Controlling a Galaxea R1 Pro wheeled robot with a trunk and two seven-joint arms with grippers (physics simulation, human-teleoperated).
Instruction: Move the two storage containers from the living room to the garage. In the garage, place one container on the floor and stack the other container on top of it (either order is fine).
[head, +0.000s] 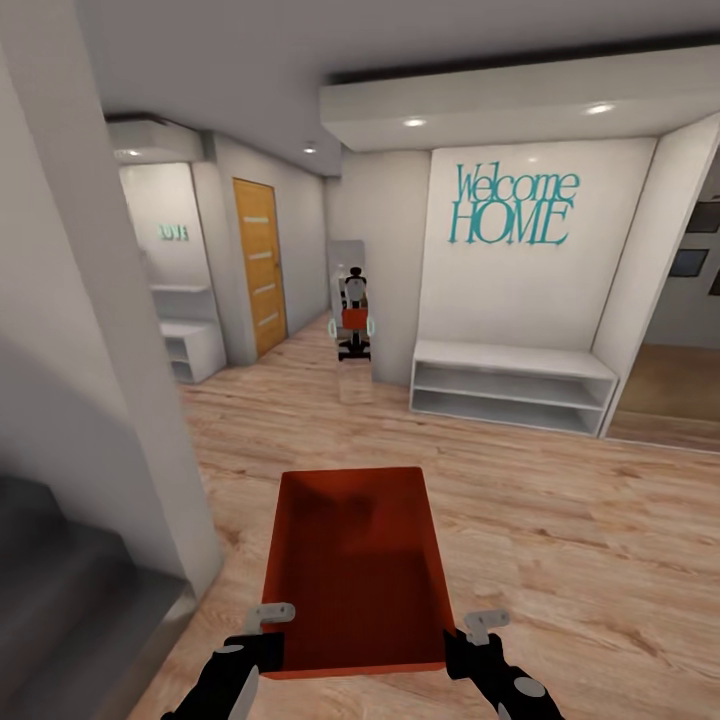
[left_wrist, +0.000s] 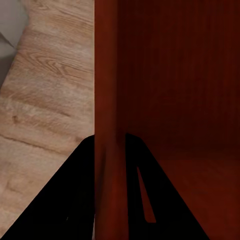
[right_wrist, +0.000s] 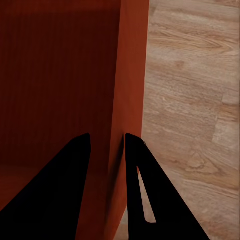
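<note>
— What do we have in our hands?

— We are holding one orange-red bin (head: 355, 570) out in front of us, above the light wood floor (head: 560, 520). Our left gripper (head: 268, 618) is at the bin's near left corner, and our right gripper (head: 482, 626) is at its near right corner.

— Are the hands open or closed?

— Both are closed on the bin. In the left wrist view, the left gripper (left_wrist: 109, 142) has one dark finger (left_wrist: 75, 190) outside the bin's side wall (left_wrist: 106, 100) and one inside, with the thin wall pinched between them. In the right wrist view it is the same: the right gripper (right_wrist: 107, 140) has a finger (right_wrist: 142, 185) on the outside, over the wood planks (right_wrist: 190, 100), and the other finger inside the bin.

— How are our arms?

— Both black arms come up from the bottom of the head view and reach forward, one on each side of the bin. The bin sits level between them, open side up, and we can see right down to its bare bottom.

— Where are we?

— In a hallway. Past the bin, ahead of our hands, is a white wall with "Welcome HOME" (head: 513, 208) in teal letters, and a low white shelf bench (head: 512, 385) under it. To the left of that stands a tall mirror (head: 350, 320), and we can see a small robot holding something orange in it. Farther left is a yellow wood door (head: 258, 265).
</note>
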